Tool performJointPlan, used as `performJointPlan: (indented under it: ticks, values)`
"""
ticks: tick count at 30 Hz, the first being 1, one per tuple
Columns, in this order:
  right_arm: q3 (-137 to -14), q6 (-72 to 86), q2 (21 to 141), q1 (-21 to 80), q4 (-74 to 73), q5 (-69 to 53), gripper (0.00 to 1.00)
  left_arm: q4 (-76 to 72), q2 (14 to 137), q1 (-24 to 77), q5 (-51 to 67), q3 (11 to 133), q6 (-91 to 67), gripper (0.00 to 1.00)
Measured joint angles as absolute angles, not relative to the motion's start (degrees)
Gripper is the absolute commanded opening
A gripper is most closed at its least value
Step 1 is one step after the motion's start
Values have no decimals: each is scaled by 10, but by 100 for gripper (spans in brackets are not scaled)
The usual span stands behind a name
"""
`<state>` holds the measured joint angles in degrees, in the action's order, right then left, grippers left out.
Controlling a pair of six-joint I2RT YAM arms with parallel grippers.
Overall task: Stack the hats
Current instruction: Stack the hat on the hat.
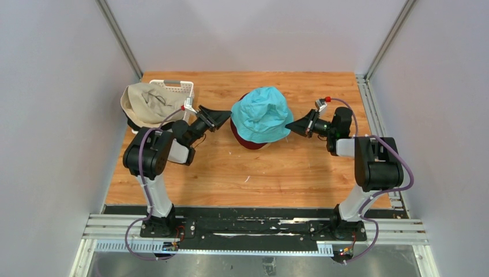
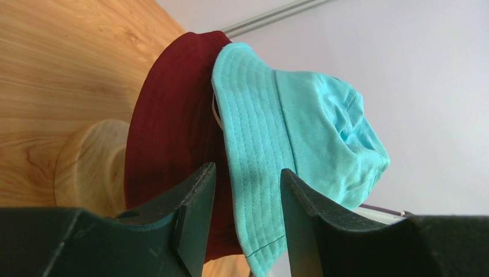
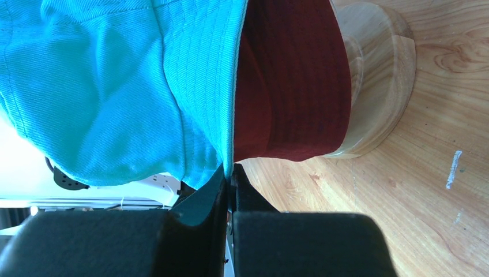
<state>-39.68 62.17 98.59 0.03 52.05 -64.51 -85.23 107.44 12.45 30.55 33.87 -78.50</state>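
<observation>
A teal hat [image 1: 262, 113] sits over a maroon hat [image 1: 241, 139] on the wooden stand at the table's middle. My right gripper [image 1: 291, 128] is shut on the right edge of the teal hat's brim [image 3: 202, 75], pinching it at the fingertips [image 3: 230, 168]. My left gripper [image 1: 226, 119] is at the hat's left side. Its jaws stand open around the teal brim [image 2: 254, 150], with a gap on the maroon hat [image 2: 173, 115] side. A beige hat [image 1: 147, 103] lies over the white basket at the back left.
The wooden stand [image 2: 86, 164] [image 3: 377, 86] shows under the maroon hat in both wrist views. The white lattice basket [image 1: 177, 87] stands at the back left corner under the beige hat. Metal frame rails run along the table's right edge [image 1: 369, 104].
</observation>
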Motion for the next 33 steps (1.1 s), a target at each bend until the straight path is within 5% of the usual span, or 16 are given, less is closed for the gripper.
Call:
performJointPlan:
  ticks: [21, 29, 33]
  values:
    - [-397, 626, 986, 0, 524, -645, 1, -854, 1107, 126, 325, 377, -796, 33]
    - [-397, 626, 987, 0, 525, -645, 1, -854, 1110, 126, 328, 383, -798, 1]
    - [-397, 627, 987, 0, 526, -645, 1, -856, 1112, 126, 328, 383, -800, 0]
